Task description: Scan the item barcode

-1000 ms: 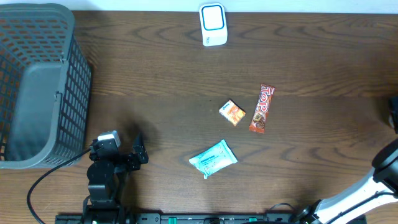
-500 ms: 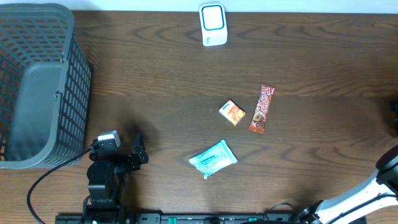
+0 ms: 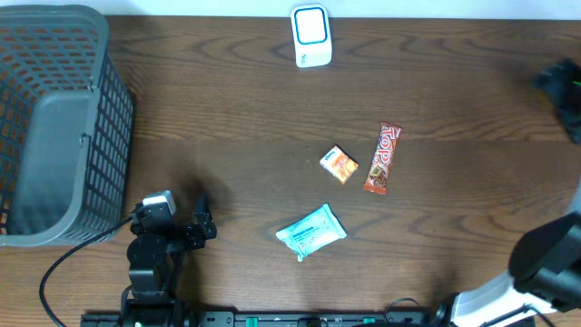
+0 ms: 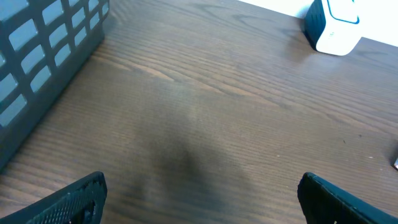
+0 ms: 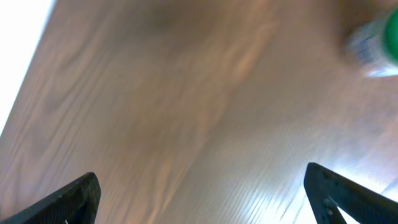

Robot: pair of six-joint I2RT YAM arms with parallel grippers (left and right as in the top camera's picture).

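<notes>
Tabletop point(image 5: 155, 93) blurred beyond right tool point(image 5: 199, 190)

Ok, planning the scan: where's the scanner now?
Overhead view: the white and blue scanner stands at the far edge of the table, near the middle, beyond the orange packet and red Top bar.

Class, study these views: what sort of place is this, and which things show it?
Probably a mock shop checkout: a white barcode scanner at the far edge, a wrapped Top bar among other small packets, and a grey mesh basket.
</notes>
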